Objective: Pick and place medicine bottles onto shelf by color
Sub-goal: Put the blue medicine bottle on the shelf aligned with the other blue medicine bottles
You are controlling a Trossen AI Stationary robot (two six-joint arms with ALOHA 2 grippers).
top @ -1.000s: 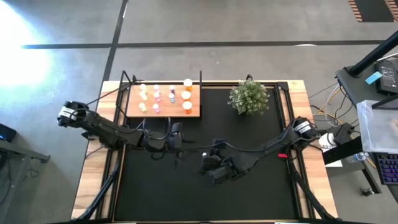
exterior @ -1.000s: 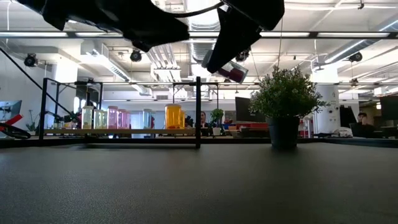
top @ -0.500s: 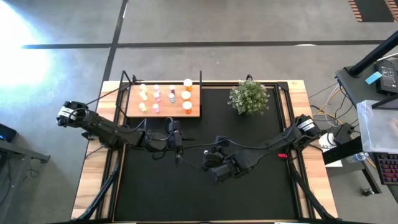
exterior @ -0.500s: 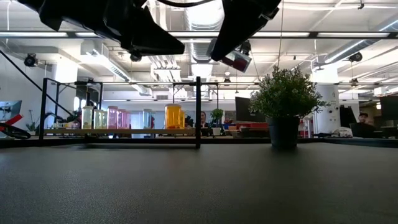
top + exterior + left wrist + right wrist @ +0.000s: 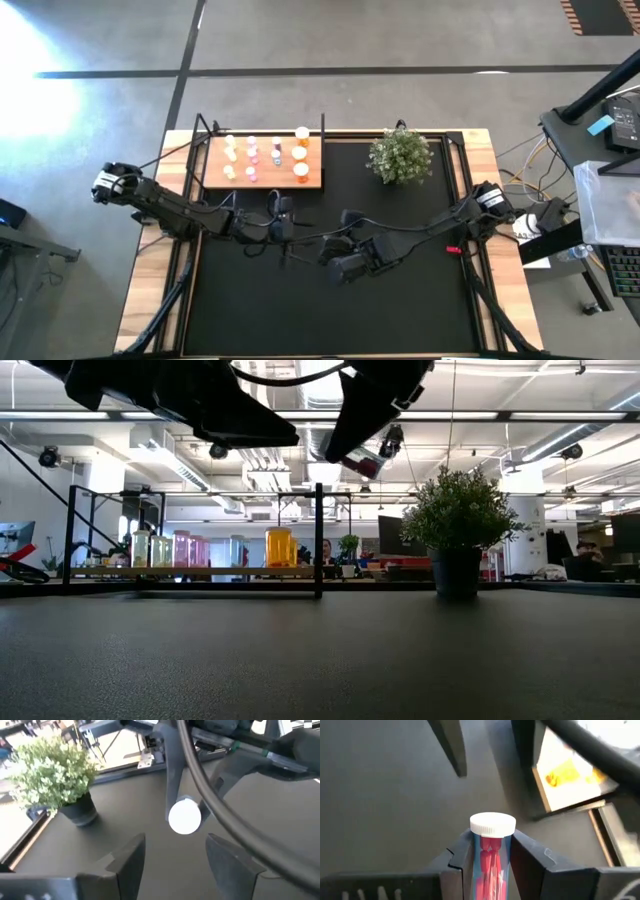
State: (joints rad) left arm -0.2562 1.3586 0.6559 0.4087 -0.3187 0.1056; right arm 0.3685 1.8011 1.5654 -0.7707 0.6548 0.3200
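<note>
Above open mat, right gripper clamps pink bottle.

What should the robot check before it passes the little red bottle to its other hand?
1. Right gripper shut on the red bottle: ok.
2. White cap points toward the left gripper: ok.
3. Left gripper's fingers open, with a gap facing the cap: ok.
4. Bottle lifted clear of the black mat: ok.
5. Plant away from both grippers: ok.
6. Free spot beside matching bottles on the shelf: cannot tell.
</note>
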